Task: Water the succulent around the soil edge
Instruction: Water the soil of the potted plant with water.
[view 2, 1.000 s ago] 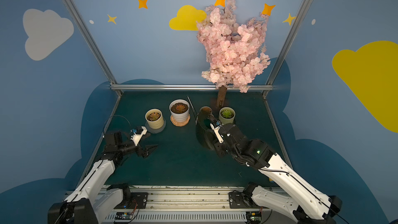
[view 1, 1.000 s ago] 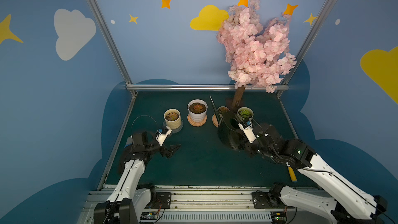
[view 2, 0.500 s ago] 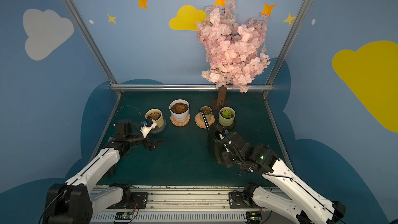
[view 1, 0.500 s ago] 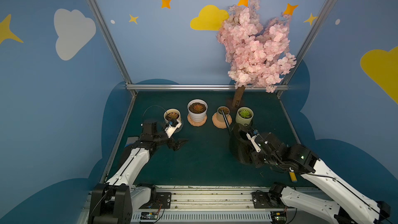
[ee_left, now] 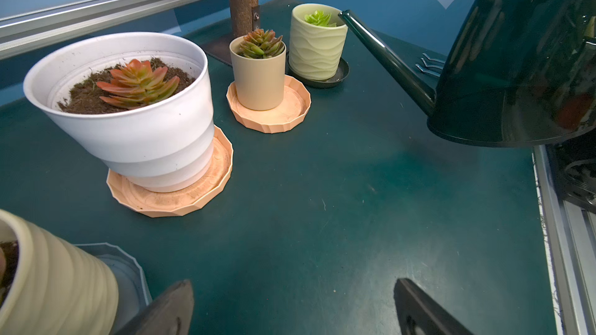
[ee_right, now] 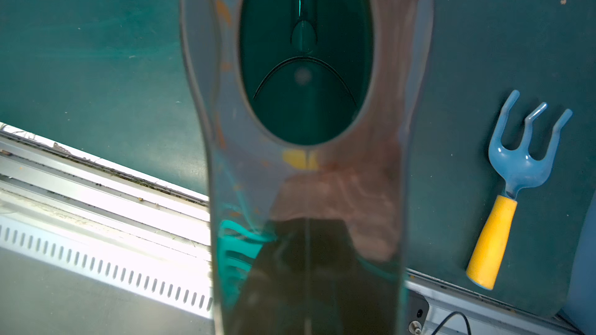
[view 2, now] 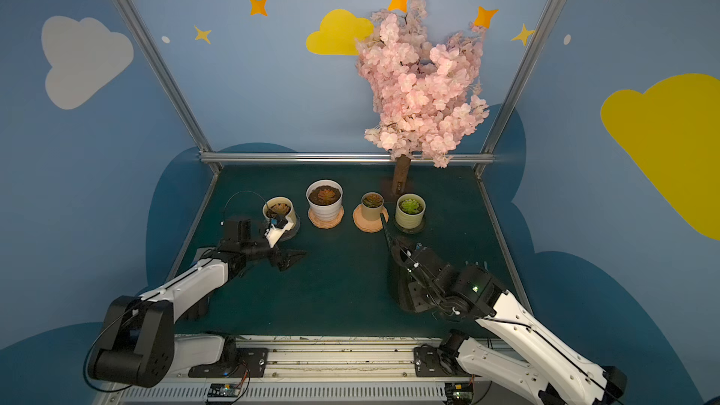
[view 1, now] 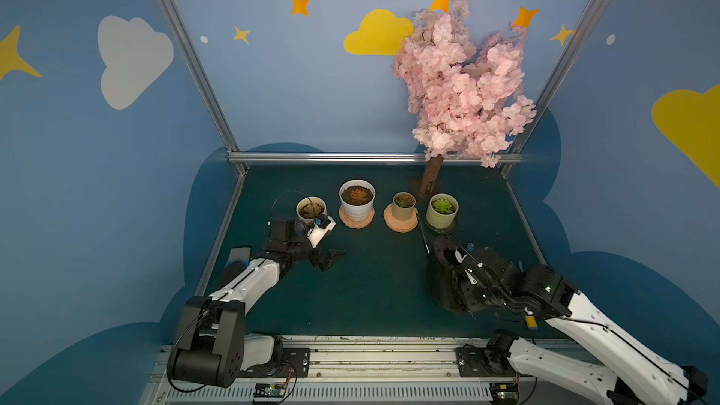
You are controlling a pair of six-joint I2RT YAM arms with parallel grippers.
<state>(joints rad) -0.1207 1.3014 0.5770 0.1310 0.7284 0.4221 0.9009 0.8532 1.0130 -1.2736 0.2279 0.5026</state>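
Watering can (ee_left: pixel 522 59) clamped in right gripper (view 1: pixel 461 270); left gripper (ee_left: pixel 290 291) spread; fork (ee_right: pixel 519 169) whole only from right wrist.

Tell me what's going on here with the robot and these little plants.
The right arm is holding a dark green watering can at the right side of the table. Its spout points toward the pale green pot, rightmost of four potted succulents in a row, but the tip stops short of it, not over any soil. The left arm's fingers are open and empty beside the leftmost pot.
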